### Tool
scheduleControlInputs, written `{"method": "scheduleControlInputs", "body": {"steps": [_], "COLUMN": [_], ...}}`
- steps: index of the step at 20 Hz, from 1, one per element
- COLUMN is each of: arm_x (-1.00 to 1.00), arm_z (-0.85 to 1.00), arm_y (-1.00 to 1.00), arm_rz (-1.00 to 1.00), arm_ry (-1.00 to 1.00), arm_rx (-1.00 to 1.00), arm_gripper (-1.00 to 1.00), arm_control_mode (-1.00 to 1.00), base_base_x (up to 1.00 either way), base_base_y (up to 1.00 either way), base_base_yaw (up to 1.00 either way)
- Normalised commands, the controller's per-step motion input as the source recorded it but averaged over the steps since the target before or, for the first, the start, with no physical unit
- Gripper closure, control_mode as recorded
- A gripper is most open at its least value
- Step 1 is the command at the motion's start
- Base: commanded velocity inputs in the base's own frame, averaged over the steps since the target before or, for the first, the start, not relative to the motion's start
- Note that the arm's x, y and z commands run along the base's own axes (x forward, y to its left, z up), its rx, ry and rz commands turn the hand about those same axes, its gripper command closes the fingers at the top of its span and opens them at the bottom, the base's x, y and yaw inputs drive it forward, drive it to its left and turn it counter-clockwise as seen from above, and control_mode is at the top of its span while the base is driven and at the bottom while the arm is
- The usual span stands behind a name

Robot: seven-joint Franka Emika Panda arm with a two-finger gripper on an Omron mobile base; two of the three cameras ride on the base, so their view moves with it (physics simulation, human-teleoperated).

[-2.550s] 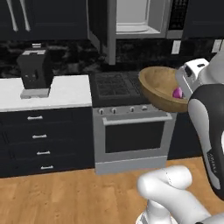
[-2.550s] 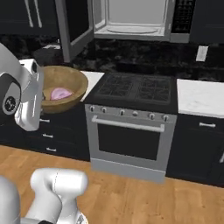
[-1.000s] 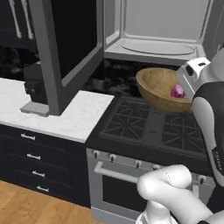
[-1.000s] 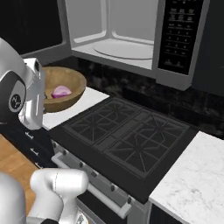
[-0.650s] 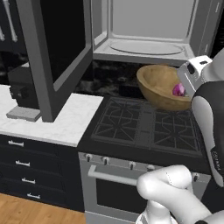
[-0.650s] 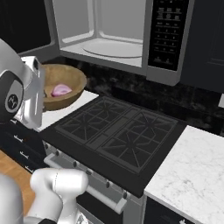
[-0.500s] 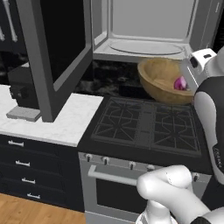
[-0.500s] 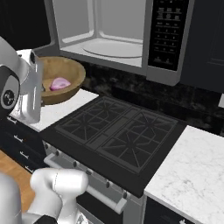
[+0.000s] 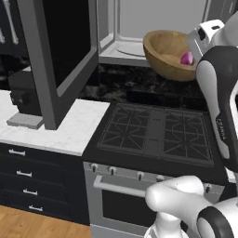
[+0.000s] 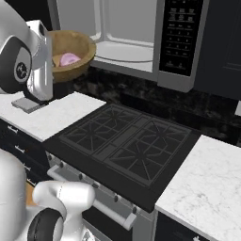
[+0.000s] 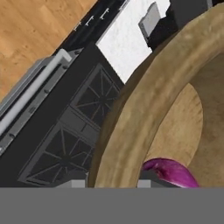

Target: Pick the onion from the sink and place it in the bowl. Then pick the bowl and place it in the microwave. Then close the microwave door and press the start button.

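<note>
Raised since a moment ago, the bowl (image 9: 169,54) now hangs level with the mouth of the open microwave (image 10: 123,36), carried there by the fingers (image 11: 109,183).

Their grey tips straddle the bowl's near rim at the bottom of the hand view, clamped on the wooden wall, one outside it and one inside. Just beside the inner fingertip, the onion (image 11: 169,173) lies on the bowl's floor against that wall. Ahead of the fingers and about level with them sits the microwave's pale cavity, with its turntable plate (image 10: 122,49) and dark control panel (image 10: 180,34) to the right. Well off to their left the microwave door (image 9: 58,53) stands swung wide over the white tabletop (image 9: 58,132). Directly below them lies the black stove (image 9: 156,137).
</note>
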Motion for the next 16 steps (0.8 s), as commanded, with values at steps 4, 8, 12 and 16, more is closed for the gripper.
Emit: {"method": "scheduleControlInputs", "body": {"steps": [4, 8, 12, 16], "arm_x": [0.63, 0.75, 0.81, 0.79], "arm_z": [0.29, 0.02, 0.0, 0.0], "arm_y": [-0.12, -0.23, -0.31, -0.21], "arm_rz": [-0.07, -0.05, -0.03, 0.0], "arm_ry": [-0.19, -0.03, -0.02, -0.07], "arm_rx": [0.0, 0.0, 0.0, 0.0], "arm_gripper": [1.0, 1.0, 1.0, 1.0], "arm_control_mode": [-1.0, -1.0, -1.0, -1.0], "base_base_x": [0.0, 0.0, 0.0, 0.0], "base_base_y": [0.0, 0.0, 0.0, 0.0], "base_base_yaw": [0.0, 0.0, 0.0, 0.0]}}
